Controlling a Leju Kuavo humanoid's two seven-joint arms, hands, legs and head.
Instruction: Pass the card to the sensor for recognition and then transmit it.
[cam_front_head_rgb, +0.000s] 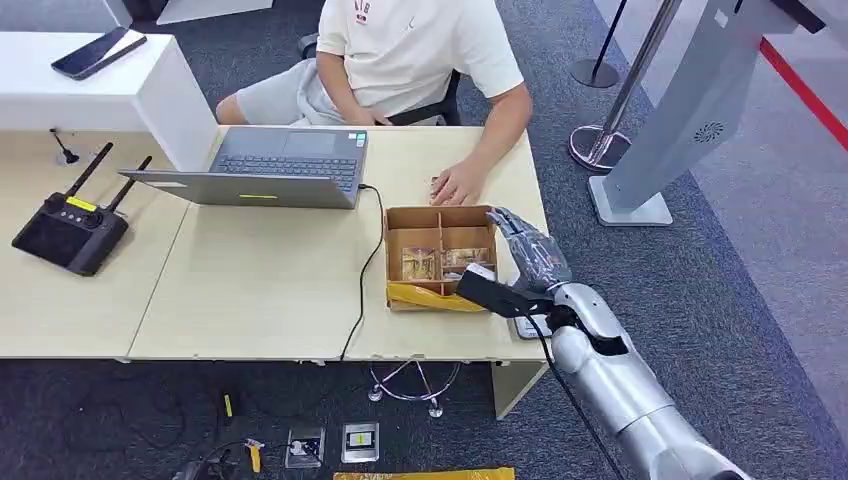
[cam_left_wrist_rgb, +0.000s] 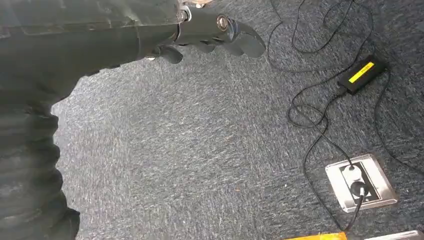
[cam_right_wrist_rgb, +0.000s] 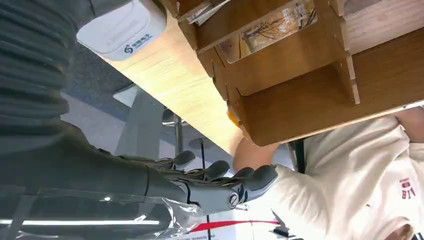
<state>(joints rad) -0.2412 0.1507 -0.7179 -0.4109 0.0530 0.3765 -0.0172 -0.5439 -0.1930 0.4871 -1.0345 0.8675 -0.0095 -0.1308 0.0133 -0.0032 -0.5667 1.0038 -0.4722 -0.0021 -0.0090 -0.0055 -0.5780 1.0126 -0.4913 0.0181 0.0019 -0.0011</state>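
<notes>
Fingers (cam_right_wrist_rgb: 240, 182) of the right hand (cam_front_head_rgb: 530, 252) lie extended and a little apart, lightly curved, with nothing between them; the head view shows that hand hovering just beside the right wall of the cardboard box (cam_front_head_rgb: 440, 216), at the table's right end. Its arm comes up from below the table's near edge, so this is clearly the nearer hand for the job. Hanging low over the carpet, the left hand (cam_left_wrist_rgb: 212, 32) has its fingers loosely curled and nothing in them, well away from the table.

Cards (cam_front_head_rgb: 440, 262) stand in the front compartments of the divided box; the right wrist view shows one card (cam_right_wrist_rgb: 272, 27) leaning against an inner wall, its long edge running along the compartment. From the right fingers the cards lie to the robot's left and slightly toward the robot, across the box's side wall, so the judgement is that the hand must lift over that wall and come down into the front right compartment to pinch a card by its top edge.

A white sensor unit (cam_right_wrist_rgb: 122, 27) sits on the table near the box corner, close under the right wrist; in the head view the arm largely covers it.

Farther back, a person's hand (cam_front_head_rgb: 458, 185) rests on the table just behind the box, and an open laptop (cam_front_head_rgb: 268, 166) stands to the left
</notes>
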